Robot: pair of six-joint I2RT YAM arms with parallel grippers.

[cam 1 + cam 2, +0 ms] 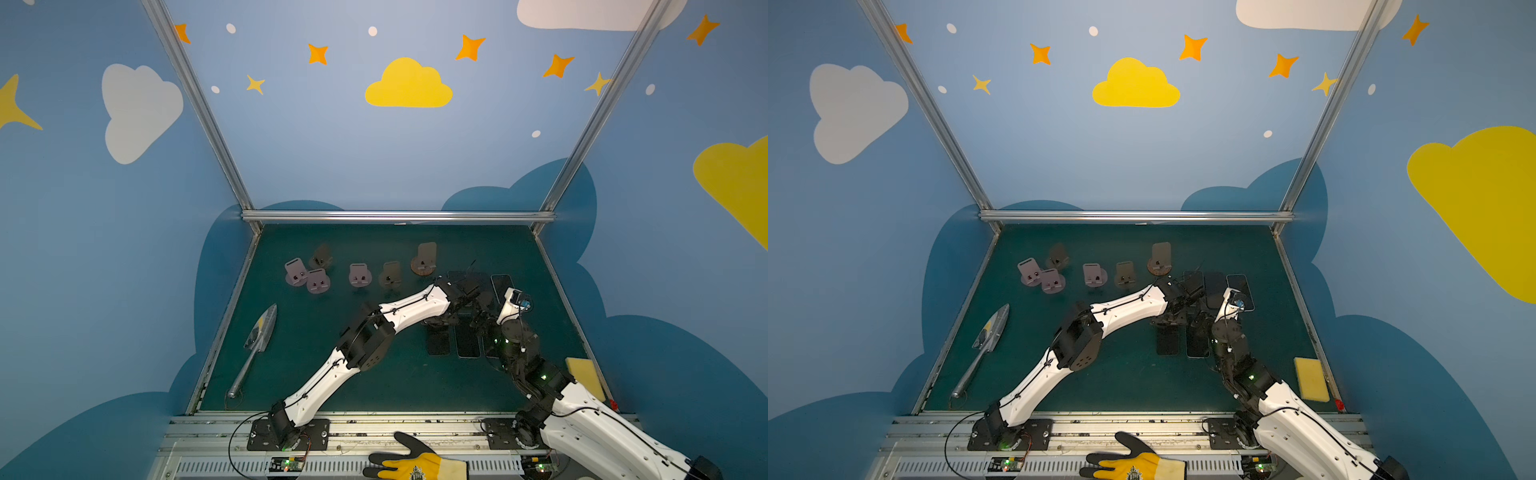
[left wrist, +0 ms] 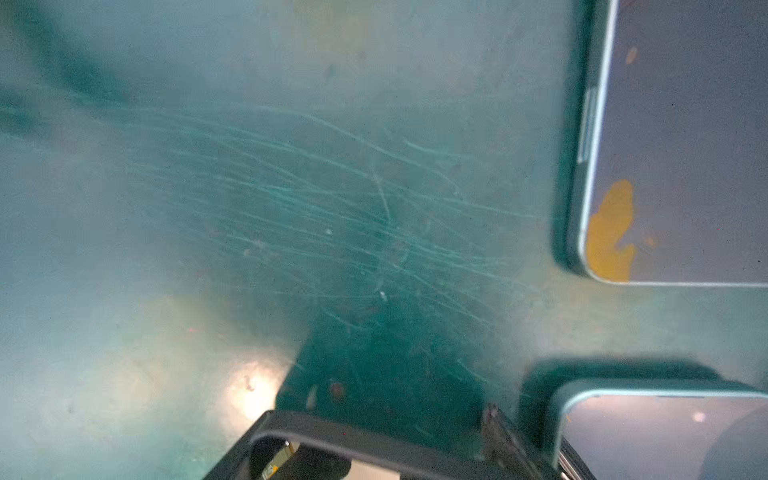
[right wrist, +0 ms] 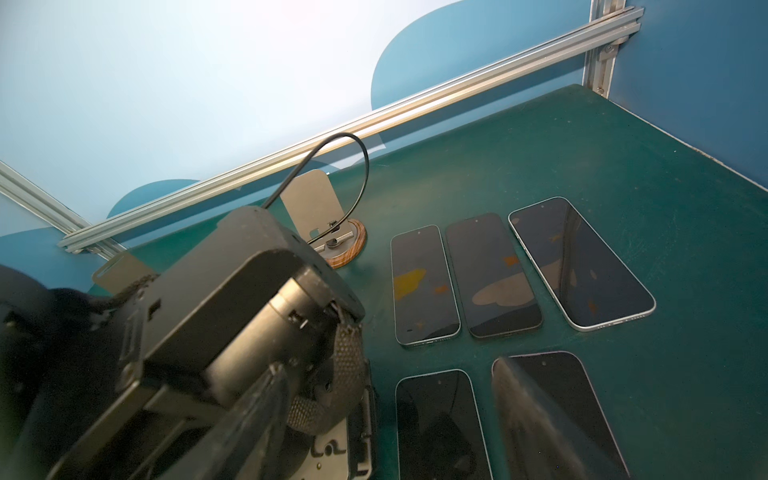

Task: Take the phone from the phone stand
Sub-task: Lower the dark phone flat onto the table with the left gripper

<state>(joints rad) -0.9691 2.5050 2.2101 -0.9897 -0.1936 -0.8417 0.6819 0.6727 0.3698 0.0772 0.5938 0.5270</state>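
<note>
Several phone stands stand in a row at the back left, all without a phone; the closest has a wooden base [image 1: 424, 262] [image 3: 332, 237]. A dark-rimmed phone [image 1: 438, 345] [image 1: 1167, 343] [image 2: 365, 440] lies flat on the green mat, leftmost in the near row. My left gripper [image 1: 442, 321] [image 1: 1170, 320] hangs over its far end; its jaws are hidden, so a grip cannot be told. My right gripper [image 1: 478, 318] [image 3: 386, 374] hovers just to the right, open, its fingers [image 3: 523, 399] wide apart with nothing held.
More phones [image 3: 490, 274] lie screen up in two rows at the right of the mat [image 1: 374, 374]. A metal trowel [image 1: 257, 336] lies at the left, a yellow sponge [image 1: 586, 374] at the right edge. A glove rests on the front rail.
</note>
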